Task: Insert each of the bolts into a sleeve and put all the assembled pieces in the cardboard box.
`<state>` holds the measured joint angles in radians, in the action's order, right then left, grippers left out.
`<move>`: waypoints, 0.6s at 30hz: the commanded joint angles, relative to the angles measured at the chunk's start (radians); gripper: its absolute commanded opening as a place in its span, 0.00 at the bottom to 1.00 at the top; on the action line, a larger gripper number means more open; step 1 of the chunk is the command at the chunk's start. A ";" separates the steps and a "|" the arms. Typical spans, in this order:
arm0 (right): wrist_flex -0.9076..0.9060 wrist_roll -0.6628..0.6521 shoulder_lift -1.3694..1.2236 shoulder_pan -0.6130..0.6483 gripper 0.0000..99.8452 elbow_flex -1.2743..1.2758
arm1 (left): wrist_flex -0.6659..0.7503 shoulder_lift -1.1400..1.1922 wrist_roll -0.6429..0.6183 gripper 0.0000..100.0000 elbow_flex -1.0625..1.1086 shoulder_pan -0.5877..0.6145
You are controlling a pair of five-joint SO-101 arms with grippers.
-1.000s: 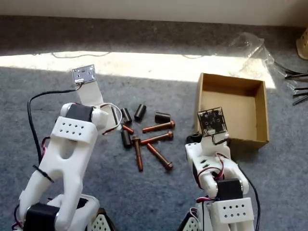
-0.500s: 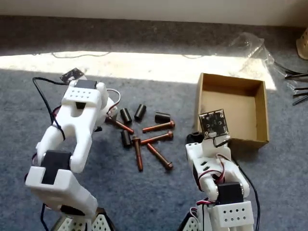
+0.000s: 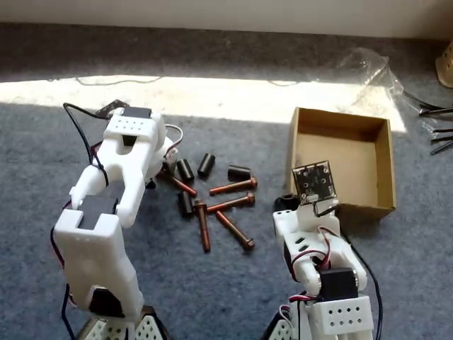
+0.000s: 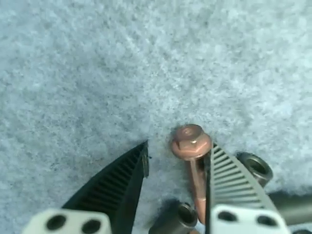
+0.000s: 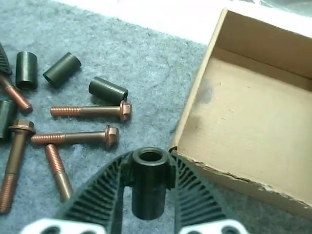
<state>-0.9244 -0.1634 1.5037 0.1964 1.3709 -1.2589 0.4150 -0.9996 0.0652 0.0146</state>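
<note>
Several copper bolts (image 3: 232,187) and dark sleeves (image 3: 206,164) lie loose on the grey carpet, left of the open cardboard box (image 3: 343,159). My left gripper (image 4: 178,148) is open and low over the carpet. The head of the leftmost bolt (image 4: 191,142) lies between its fingers, close to one finger (image 4: 229,178). In the high view that arm's body covers its gripper, near the bolt (image 3: 180,185). My right gripper (image 5: 148,165) is shut on an upright dark sleeve (image 5: 147,187), held just off the near corner of the box (image 5: 243,122), whose inside is bare.
A clear plastic bag (image 3: 364,67) lies behind the box, and dark tools (image 3: 435,131) lie at the right edge. A sunlit strip crosses the carpet behind the parts. Open carpet lies between the two arms in front of the bolts.
The left arm has swung forward and down, with its gripper now over the leftmost bolt. The right arm has barely moved and still holds its sleeve.
</note>
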 commanded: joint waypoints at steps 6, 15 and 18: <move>0.027 0.002 0.018 -0.016 0.00 -0.010 | -0.011 0.062 -0.009 0.19 -0.105 -0.027; 0.030 0.002 0.019 -0.015 0.00 0.005 | -0.032 0.068 -0.061 0.19 -0.101 -0.104; 0.030 0.002 0.019 -0.015 0.00 0.005 | -0.057 0.064 -0.061 0.19 -0.104 -0.124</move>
<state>-0.9244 -0.1634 1.5067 0.1964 1.3924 -1.2912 0.4795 -1.0487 -0.0069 -0.0529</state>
